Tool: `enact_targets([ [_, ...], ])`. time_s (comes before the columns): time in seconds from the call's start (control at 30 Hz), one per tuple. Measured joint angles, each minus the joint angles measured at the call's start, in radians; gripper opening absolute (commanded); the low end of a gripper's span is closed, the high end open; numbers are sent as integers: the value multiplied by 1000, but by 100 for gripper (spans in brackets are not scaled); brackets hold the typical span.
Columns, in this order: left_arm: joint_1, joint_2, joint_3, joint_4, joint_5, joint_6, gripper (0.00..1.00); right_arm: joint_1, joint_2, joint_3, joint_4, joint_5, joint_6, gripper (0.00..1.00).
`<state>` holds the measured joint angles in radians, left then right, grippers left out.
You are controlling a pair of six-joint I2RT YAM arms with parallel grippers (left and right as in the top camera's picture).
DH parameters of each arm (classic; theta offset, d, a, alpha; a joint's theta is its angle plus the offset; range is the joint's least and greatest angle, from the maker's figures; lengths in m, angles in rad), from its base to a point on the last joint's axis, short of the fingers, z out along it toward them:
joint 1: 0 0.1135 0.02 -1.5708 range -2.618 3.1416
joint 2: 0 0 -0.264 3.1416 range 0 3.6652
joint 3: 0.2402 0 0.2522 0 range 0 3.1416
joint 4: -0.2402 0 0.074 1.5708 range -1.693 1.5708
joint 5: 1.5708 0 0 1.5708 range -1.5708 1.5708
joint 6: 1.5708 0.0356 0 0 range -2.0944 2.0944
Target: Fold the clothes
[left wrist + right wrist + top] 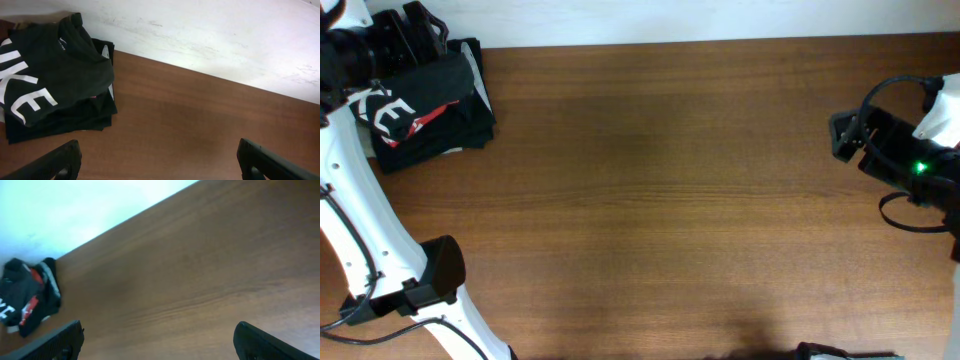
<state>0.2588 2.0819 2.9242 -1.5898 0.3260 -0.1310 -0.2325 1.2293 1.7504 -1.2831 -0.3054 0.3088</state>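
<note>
**Left gripper (pixel 159 152) and right gripper (pixel 157 332): fingers spread wide, nothing held**

The dark T-shirt (pixel 420 105) lies in a bunched pile at the far-left corner of the table (pixel 670 200), white lettering up. The left gripper hangs near it. The right gripper sits well apart, at the right edge. The brown wood-grain surface meets a white wall (pixel 225 40).

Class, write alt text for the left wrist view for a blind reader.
A dark T-shirt with white lettering lies piled at upper left on a brown table, beside a white wall. The left gripper is open and empty.
</note>
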Motion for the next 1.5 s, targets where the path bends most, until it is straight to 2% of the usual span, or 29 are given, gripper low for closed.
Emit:
enact_targets([
  [0.3, 0, 0, 0, 0, 0, 0, 99, 0, 6, -11, -10, 44, -28, 99],
  [0.43, 0, 0, 0, -1, 0, 0, 99, 0, -98, -145, 76, 84, -32, 99],
  [0.5, 0, 0, 0, -3, 1, 0, 99, 0, -203, -267, 190, 89, -34, 99],
  [0.67, 0, 0, -2, -1, 0, 0, 99, 0, -559, -755, 502, 99, -36, 99],
  [0.77, 0, 0, -2, -3, 0, 0, 99, 32, -722, -1064, 792, 99, -36, 99],
  [0.9, 0, 0, -2, -3, 0, 0, 99, 97, -904, -1384, 1073, 99, -35, 99],
  [0.97, 0, 0, -2, -3, 0, 0, 99, 107, -959, -1486, 1172, 99, -36, 99],
  [1.07, 0, 0, -2, -2, 0, 0, 99, 108, -1022, -1555, 1244, 105, -36, 99],
  [1.37, 0, 0, -2, -2, 0, 0, 99, 108, -1207, -1652, 1258, 113, -36, 99],
  [1.5, 0, 0, -2, -2, 0, 0, 99, 108, -1215, -1704, 1262, 113, -35, 99],
])
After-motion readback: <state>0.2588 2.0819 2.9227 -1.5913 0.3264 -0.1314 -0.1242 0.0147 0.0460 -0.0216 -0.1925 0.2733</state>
